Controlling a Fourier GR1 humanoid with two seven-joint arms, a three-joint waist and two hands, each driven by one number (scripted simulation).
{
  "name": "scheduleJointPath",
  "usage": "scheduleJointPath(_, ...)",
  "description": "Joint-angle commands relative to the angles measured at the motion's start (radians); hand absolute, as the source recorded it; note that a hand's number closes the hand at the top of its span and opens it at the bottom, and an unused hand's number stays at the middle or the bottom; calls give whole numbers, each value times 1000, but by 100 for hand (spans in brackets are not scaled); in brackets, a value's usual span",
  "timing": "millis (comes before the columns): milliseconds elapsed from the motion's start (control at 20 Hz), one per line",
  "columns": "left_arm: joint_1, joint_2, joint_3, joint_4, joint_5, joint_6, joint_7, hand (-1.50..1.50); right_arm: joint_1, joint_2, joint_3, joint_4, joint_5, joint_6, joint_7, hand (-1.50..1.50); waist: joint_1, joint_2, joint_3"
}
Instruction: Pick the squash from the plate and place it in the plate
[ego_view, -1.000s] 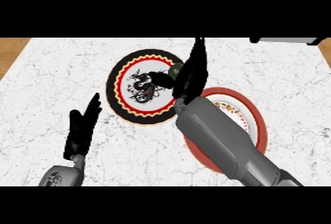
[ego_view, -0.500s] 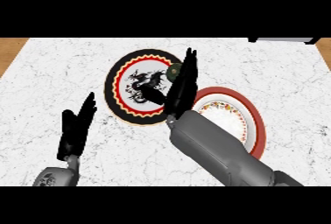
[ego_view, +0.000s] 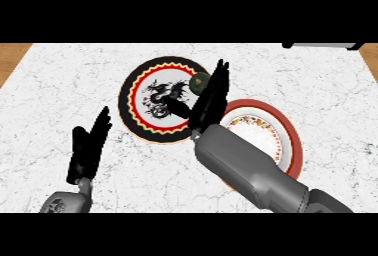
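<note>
In the head view we see a white marble counter (ego_view: 59, 100) with two plates. The black plate (ego_view: 144, 85), with a red and yellow ring and a dark dragon figure in its middle, lies toward the far side. The white plate (ego_view: 284, 130) with the red rim lies just beside it on the right, nearer to us. The squash (ego_view: 199, 81), small, round and dark green, sits on the right part of the black plate.

Our right hand (ego_view: 209, 102) is over this plate, fingers straight and together, thumb spread to the left; it holds nothing, and its fingertips are just beside the squash. Our left hand (ego_view: 90, 146) stands open at the lower left, fingers up, holding nothing.
</note>
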Motion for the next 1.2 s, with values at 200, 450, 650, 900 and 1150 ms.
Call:
scheduleJointPath(200, 58, -3, 4, -25, 5, -15, -17, 0, -15, 2, 23, 54, 60, -64, 147, -150, -7, -6, 0)
scheduleJointPath(450, 2, 19, 46, 15, 28, -46, -14, 0, 55, 2, 35, 39, 92, -72, 167, -150, -17, -6, 0)
scheduleJointPath(650, 56, -20, 9, -11, -17, 0, -19, 0, 116, 2, 4, 19, 137, -55, 160, -150, -30, -9, 0)
scheduleJointPath(900, 57, -39, 16, 18, -18, 1, -50, 0, 190, 2, -29, 0, 231, -47, 173, -150, -36, -9, 0)
scheduleJointPath(1150, 64, -13, 29, -28, -20, -5, -3, 0, 271, 2, -98, -72, 385, -42, 201, -150, -39, -13, 0)
